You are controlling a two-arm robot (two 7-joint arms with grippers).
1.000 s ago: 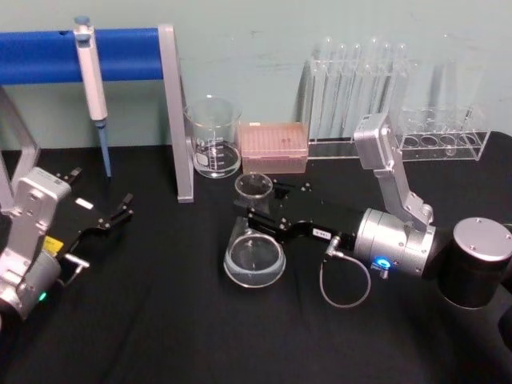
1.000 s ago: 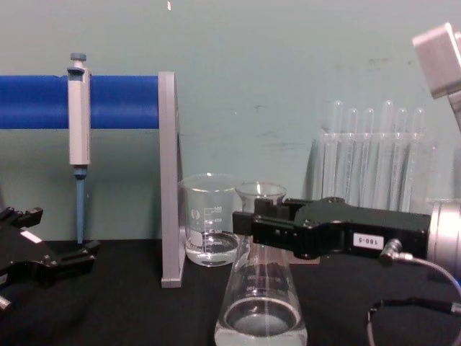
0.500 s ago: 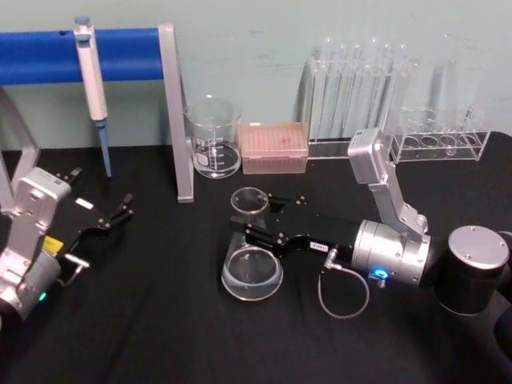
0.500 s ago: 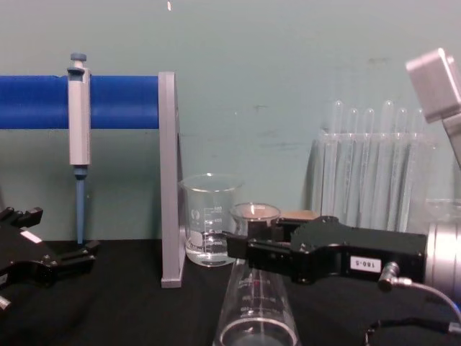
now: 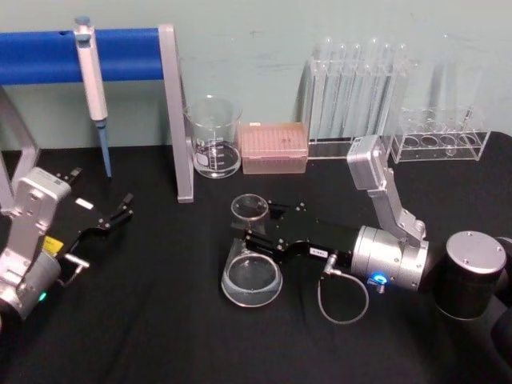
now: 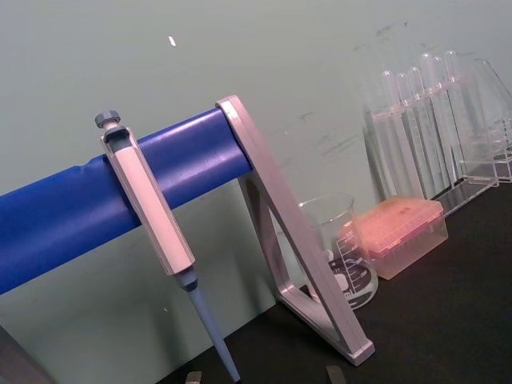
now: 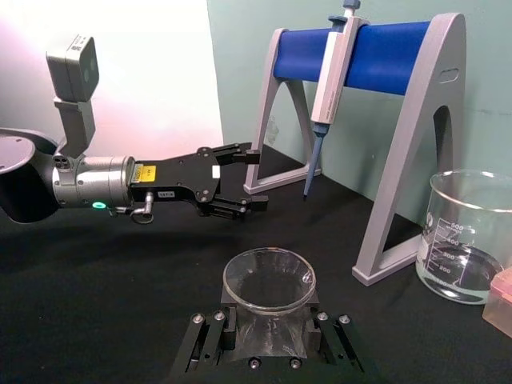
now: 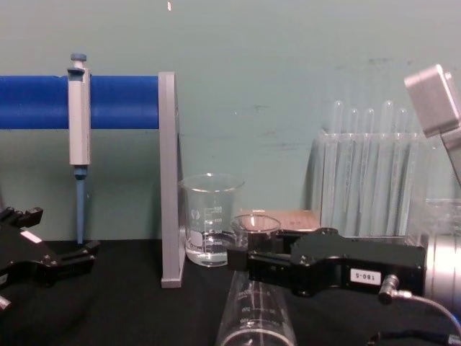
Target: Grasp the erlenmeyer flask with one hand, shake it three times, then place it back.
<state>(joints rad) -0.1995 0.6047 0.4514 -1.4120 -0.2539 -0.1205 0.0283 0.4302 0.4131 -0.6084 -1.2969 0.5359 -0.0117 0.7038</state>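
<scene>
While the left gripper (image 5: 112,218) rests at the left edge of the head view, its 2 jaws apart and empty, the right gripper (image 5: 250,230) clamps its jaws narrow on the neck of the erlenmeyer flask (image 5: 253,276), centre frame, below the beaker (image 5: 214,138). Whether the base touches the black table (image 5: 160,320), can't tell.

The right arm has a silver cylindrical wrist (image 5: 390,258) with a blue light (image 5: 376,279), a looped grey cable (image 5: 342,300), a grey boxy module (image 5: 366,158) on a silver bracket, and a black cylindrical joint (image 5: 468,276) with a silver cap. The right gripper (image 5: 246,228) is black with flat jaws, a small white printed label (image 8: 364,274) and silver screw heads (image 7: 216,318). The left arm has a silver wrist (image 7: 92,184), a green light (image 7: 98,205) and a yellow label (image 7: 146,172). The left gripper (image 7: 258,178) is black with a white tag (image 7: 214,170).
</scene>
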